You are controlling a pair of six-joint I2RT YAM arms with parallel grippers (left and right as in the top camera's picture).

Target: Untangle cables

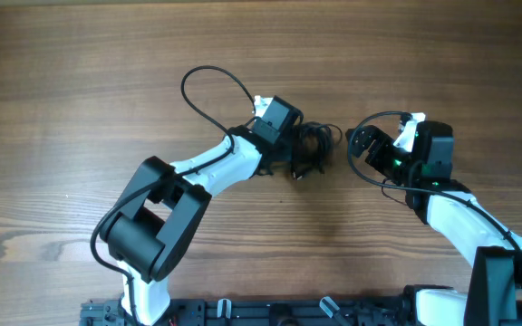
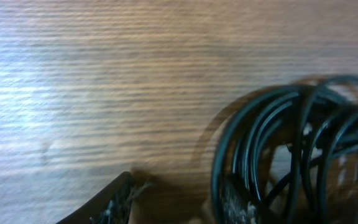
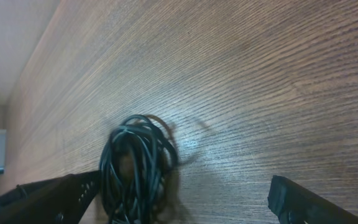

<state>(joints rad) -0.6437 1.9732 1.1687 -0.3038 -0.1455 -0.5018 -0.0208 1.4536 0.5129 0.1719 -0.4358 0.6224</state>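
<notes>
- Wood-grain table (image 1: 80,91), overhead view: the cables (image 1: 314,149) lie as one tight black knot between the two arms. The left gripper (image 1: 290,145) sits against the knot's left edge. The right gripper (image 1: 362,149) waits just right of the knot, apart from it. One arm on each side likely allows opposed pulling.
- Left wrist view: the cables (image 2: 225,140) fill the lower right as overlapping loops. The left gripper (image 2: 176,202) has its fingers (image 2: 120,196) parted, with bare wood between them. The other finger meets the knot's nearest loops. No strand is clearly pinched.
- Right wrist view: the cables (image 3: 132,168) lie ahead, nearer one finger than the other. The right gripper (image 3: 179,199) is spread fully and holds nothing, probably staged to take a loop once the knot is anchored.
</notes>
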